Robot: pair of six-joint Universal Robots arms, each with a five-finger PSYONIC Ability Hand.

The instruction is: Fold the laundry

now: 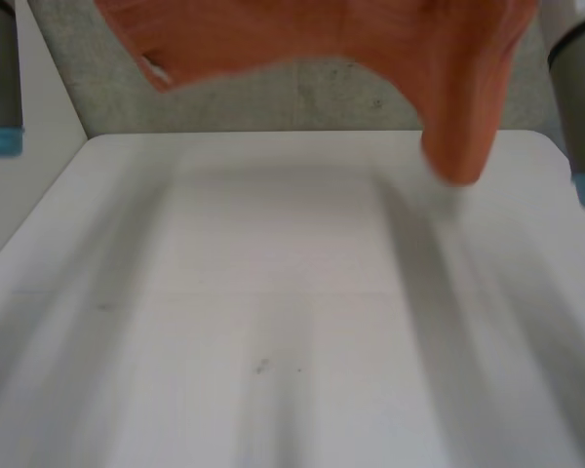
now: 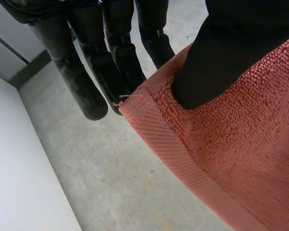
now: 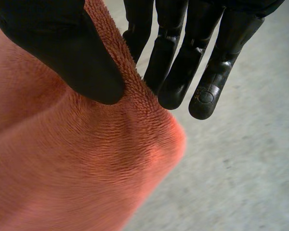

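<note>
An orange terry towel (image 1: 370, 49) hangs in the air above the far end of the white table (image 1: 273, 322), one fold drooping lower on the right side. In the left wrist view my left hand (image 2: 111, 62) pinches the towel (image 2: 231, 159) by its hemmed edge near a corner, thumb pressed on the cloth against the straight fingers. In the right wrist view my right hand (image 3: 183, 57) pinches a bunched edge of the towel (image 3: 77, 168) between thumb and fingers. Both arms (image 1: 0, 88) (image 1: 580, 107) reach up past the head view's upper edge.
A grey wall stands beyond the table's far edge. A pale wall panel (image 1: 19, 195) runs along the table's left side.
</note>
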